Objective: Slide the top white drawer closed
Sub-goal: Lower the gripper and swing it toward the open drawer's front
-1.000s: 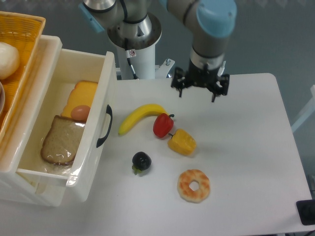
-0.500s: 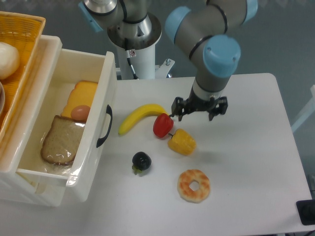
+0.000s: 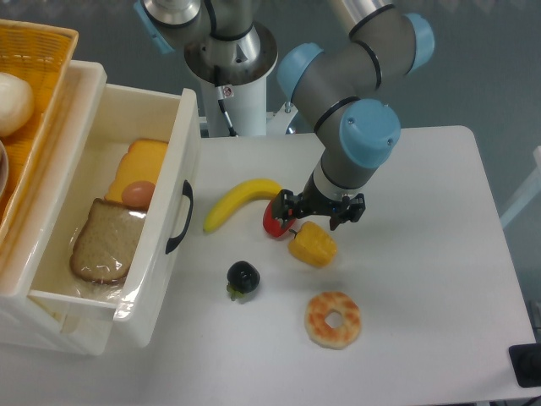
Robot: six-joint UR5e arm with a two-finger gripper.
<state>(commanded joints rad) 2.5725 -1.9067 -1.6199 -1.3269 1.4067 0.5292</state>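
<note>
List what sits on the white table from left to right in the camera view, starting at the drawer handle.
Black drawer handle → dark plum → donut. The banana, the red pepper, the yellow pepper and the hand overlap sideways, so their places are left out.

A single fixed camera looks steeply down from the front onto the white desk (image 3: 423,279), moderately close.

Pincer (image 3: 319,215) half hides red pepper (image 3: 274,222); jaw gap unclear.
</note>
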